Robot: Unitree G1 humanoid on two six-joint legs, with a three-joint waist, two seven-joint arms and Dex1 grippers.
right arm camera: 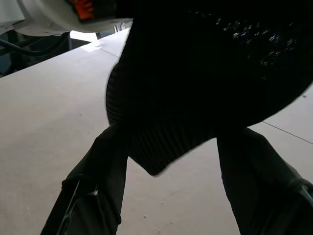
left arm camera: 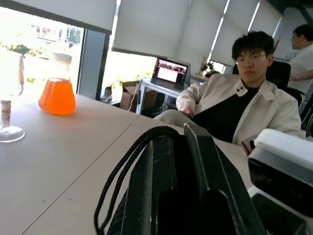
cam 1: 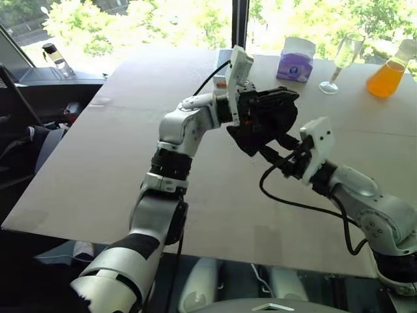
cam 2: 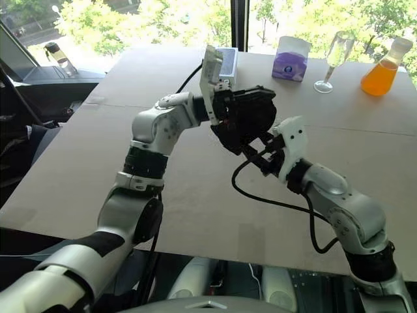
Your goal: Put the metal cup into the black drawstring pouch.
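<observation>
The black drawstring pouch (cam 1: 268,119) hangs in the air above the middle of the table, bulging and rounded. My left gripper (cam 1: 247,112) is shut on its upper edge, and the cord loop (left arm camera: 121,171) trails beside the fingers (left arm camera: 205,171) in the left wrist view. My right gripper (cam 1: 281,154) sits just below and right of the pouch, open. Its two fingers (right arm camera: 100,169) stand apart on either side of the pouch's lower corner (right arm camera: 161,152). The metal cup is hidden.
At the table's far right stand a clear stemmed glass (cam 1: 341,60), an orange-filled flask (cam 1: 388,75) and a purple tissue box (cam 1: 296,60). A person (left arm camera: 244,103) sits past the table's right side. A small bottle (cam 1: 57,59) stands on the ledge at far left.
</observation>
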